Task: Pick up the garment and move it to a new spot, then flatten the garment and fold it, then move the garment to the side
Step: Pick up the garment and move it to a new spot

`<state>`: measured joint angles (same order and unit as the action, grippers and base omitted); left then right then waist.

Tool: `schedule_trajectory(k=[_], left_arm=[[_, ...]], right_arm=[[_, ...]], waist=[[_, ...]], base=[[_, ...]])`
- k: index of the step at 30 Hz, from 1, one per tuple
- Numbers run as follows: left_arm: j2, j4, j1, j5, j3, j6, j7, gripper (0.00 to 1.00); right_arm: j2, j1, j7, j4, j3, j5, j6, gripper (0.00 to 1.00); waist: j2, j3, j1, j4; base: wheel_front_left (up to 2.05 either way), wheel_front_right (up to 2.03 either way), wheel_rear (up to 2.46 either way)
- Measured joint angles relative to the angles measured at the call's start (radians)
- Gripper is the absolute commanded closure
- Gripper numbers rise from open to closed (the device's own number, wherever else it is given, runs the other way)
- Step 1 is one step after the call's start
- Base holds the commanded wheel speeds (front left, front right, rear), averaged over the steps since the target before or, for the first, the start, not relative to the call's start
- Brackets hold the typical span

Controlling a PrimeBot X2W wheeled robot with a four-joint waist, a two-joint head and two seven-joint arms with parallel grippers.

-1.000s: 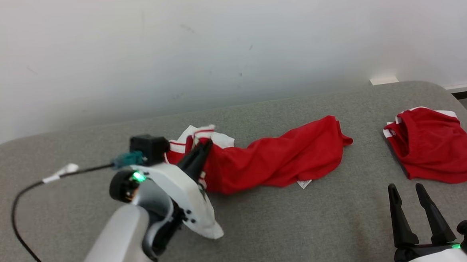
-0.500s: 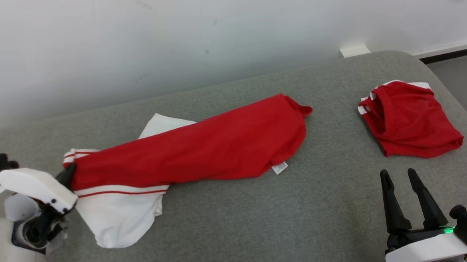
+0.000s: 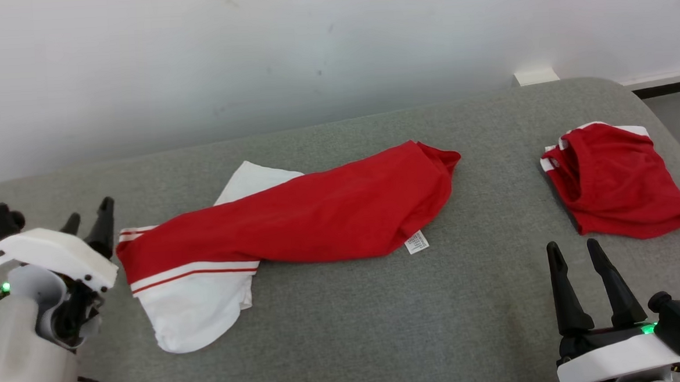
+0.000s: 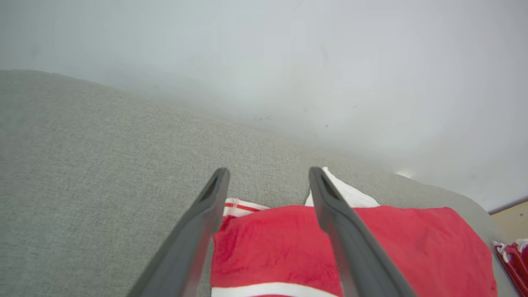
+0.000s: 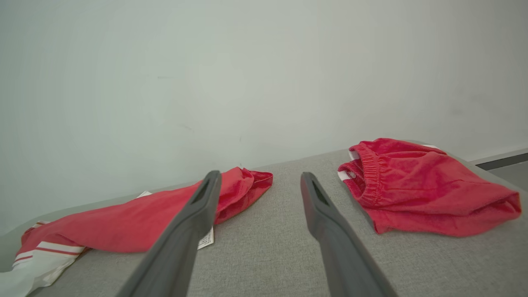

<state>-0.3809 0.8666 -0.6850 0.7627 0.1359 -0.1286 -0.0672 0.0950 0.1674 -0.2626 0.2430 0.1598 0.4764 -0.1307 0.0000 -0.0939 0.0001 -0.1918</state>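
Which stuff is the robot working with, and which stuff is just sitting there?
For the job: long red-and-white garment, left gripper, right gripper, both open.
Just lying about: bunched red garment at the right, grey padded surface.

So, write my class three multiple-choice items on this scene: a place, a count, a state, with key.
1. Relative to the long red-and-white garment, the small red garment lies: A) on top; B) to the right, apart; C) underneath.
2. Garments on the grey surface: A) one; B) two; C) three.
3. The left end effector is: A) open, holding nothing; B) shut on cloth; C) shut, empty.
Key: B, bare surface separates them; B, two separate pieces lie there; A, its fingers stand apart, empty.
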Motion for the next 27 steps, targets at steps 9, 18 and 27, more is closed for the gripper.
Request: schedule_trajectory(k=[9,18,27], left_arm=[[-0.03,-0.151,0.047,-0.03,0.128,-0.003,0.224,0.0],[-0.002,-0.374,0.267,-0.159,0.137,0.082,0.329,0.0],[0.107,-0.686,0.567,-0.323,0.044,0.206,0.33,0.0]], right_arm=[[0.005,-0.052,0.0,0.014,-0.018,-0.002,0.0,0.0],[0.009,-0.091,0.0,0.015,-0.03,-0.004,0.0,0.0],[0.011,-0.105,0.0,0.012,-0.024,-0.009,0.0,0.0]], waist=[[0.0,0.068,0.0,0.075],[0.0,0.11,-0.0001,0.135],[0.0,0.125,-0.0001,0.153]], base=[[0.0,0.0,0.0],[0.0,0.0,0.0],[0.0,0.0,0.0]])
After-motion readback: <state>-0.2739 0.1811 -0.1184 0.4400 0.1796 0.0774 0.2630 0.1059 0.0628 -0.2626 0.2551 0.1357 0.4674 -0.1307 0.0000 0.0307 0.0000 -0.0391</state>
